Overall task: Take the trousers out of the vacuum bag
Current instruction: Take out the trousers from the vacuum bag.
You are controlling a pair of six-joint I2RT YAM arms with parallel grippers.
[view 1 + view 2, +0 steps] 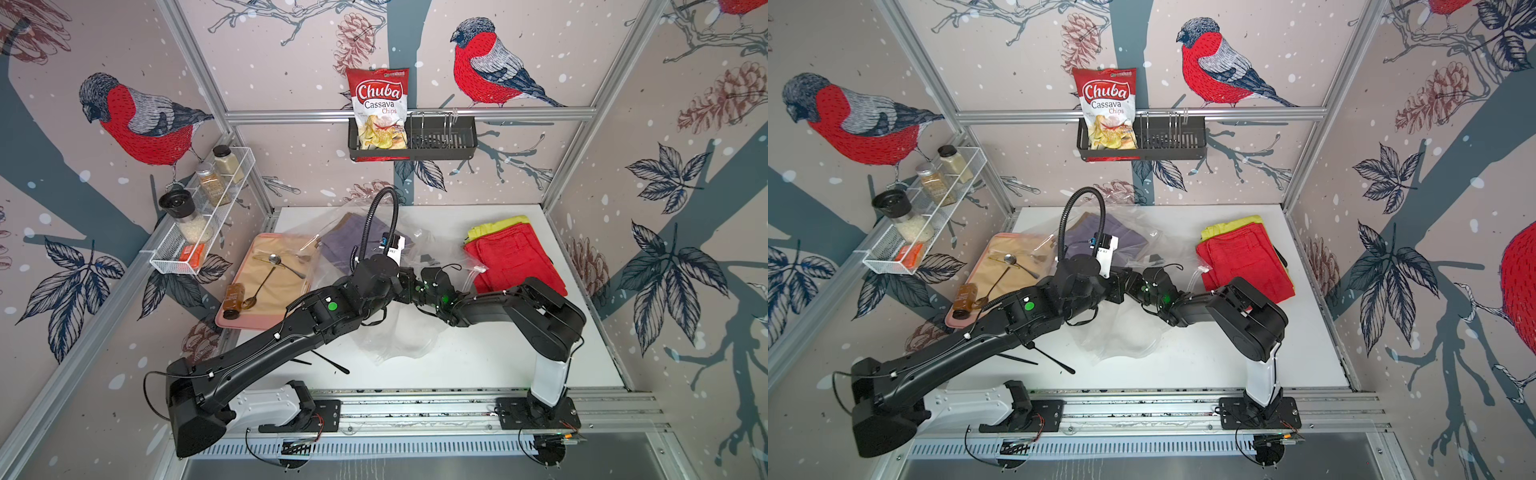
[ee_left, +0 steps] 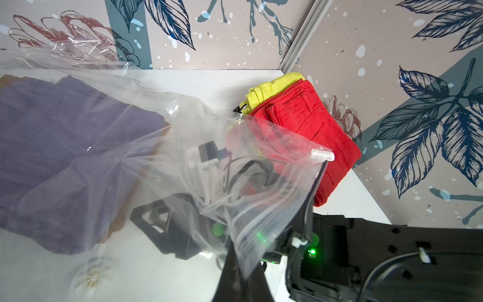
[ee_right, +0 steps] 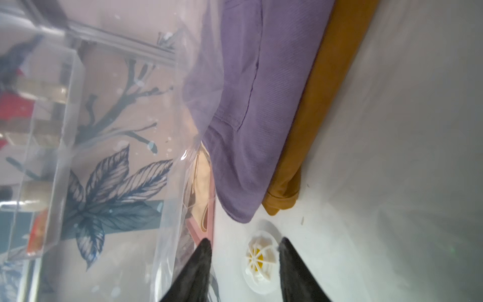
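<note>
Here, the left end effector [image 2: 235, 257] pinches the vacuum bag [image 2: 271, 206].

The black left arm [image 1: 257, 353] leaves its white base at 7 o'clock and stretches high and long toward the middle of the table. Its wrist [image 1: 374, 274] bends over toward 3 o'clock. The black parallel left gripper [image 2: 240, 258] is pinched tight on the zip edge of the clear crinkly plastic vacuum bag [image 2: 261, 214]. The black right arm [image 1: 544, 316] rises from 5 o'clock, folds at the elbow and reaches toward 9 o'clock (the 2 wrists almost meet at centre). The right gripper [image 3: 245, 245] holds its 2 dark fingers [image 3: 203, 256] clearly apart.
</note>
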